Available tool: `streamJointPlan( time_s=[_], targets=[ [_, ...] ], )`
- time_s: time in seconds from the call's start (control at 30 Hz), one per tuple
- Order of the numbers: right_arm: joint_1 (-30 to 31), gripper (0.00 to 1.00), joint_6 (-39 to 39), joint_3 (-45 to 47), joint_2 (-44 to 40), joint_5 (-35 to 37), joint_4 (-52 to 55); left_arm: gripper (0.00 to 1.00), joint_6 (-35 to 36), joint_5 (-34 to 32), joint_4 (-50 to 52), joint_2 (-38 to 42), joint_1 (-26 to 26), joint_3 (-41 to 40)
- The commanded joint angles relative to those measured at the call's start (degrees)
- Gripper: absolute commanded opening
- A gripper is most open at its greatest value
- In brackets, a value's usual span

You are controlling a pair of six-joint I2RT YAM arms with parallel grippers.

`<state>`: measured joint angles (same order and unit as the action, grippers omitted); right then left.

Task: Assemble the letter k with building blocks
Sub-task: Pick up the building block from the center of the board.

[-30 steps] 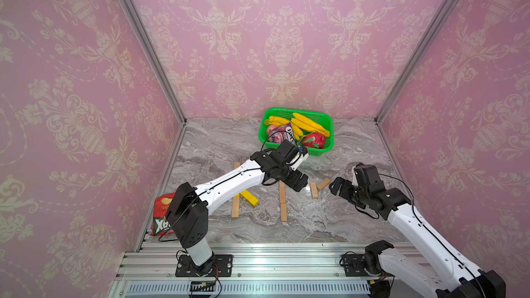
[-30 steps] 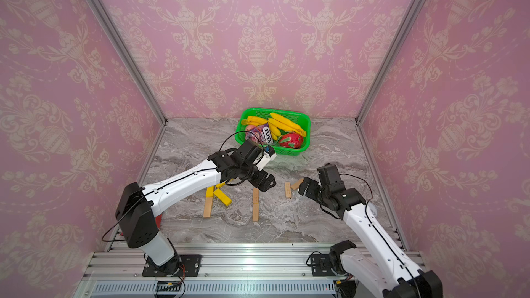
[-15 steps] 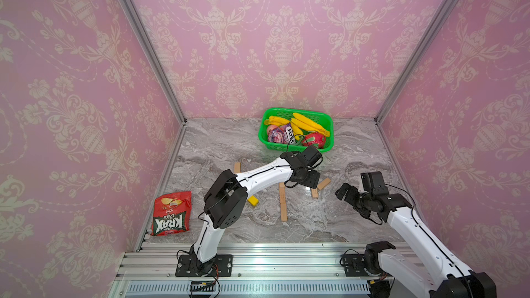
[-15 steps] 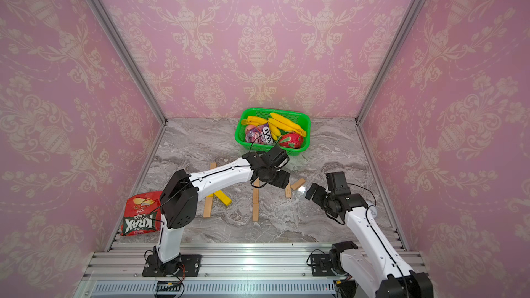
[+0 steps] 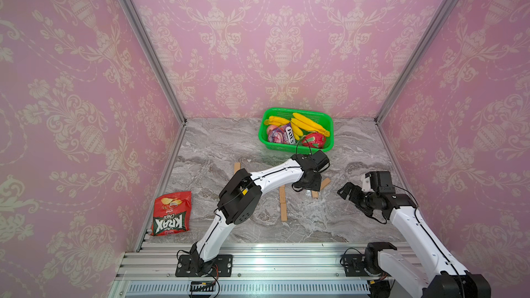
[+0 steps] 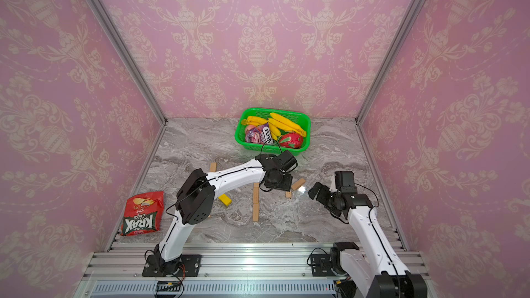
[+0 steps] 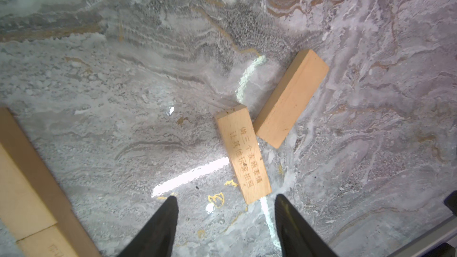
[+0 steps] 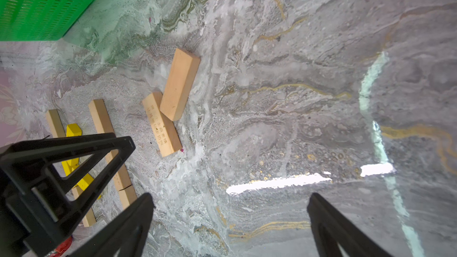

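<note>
Two tan wooden building blocks lie touching on the marble: an engraved one and a plain one slanted against its end. They also show as the engraved block and the plain block. My left gripper hovers just above them, open, nothing between its fingers; the engraved block's near end lies by one fingertip. In both top views it is over them. A straight line of tan bars lies left of it, with a yellow block beyond. My right gripper stands open and empty at the right.
A green basket with bananas, a snack packet and a red fruit stands at the back. A red chips bag lies front left. One more tan bar lies behind the left arm. The aluminium rail runs along the front.
My left arm has swung right, from the middle bars to over the two tan blocks, and its jaws have narrowed. My right arm has pulled back to the right, still open.
</note>
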<state>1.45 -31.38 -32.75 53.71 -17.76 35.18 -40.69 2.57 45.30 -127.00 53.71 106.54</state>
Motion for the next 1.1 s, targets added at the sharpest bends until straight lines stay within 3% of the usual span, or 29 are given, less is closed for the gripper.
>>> streamJointPlan(
  time_s=[0.0,1.07],
  targets=[
    [-1.0,1.00,2.7,0.8,0.2,-2.5,-0.5,0.64,-1.9,-1.6,2.7,-1.7,0.9,3.3],
    [-4.8,1.00,4.4,1.8,-0.2,-8.3,-2.9,0.56,-3.5,-4.0,7.0,-9.5,2.4,9.8]
  ],
)
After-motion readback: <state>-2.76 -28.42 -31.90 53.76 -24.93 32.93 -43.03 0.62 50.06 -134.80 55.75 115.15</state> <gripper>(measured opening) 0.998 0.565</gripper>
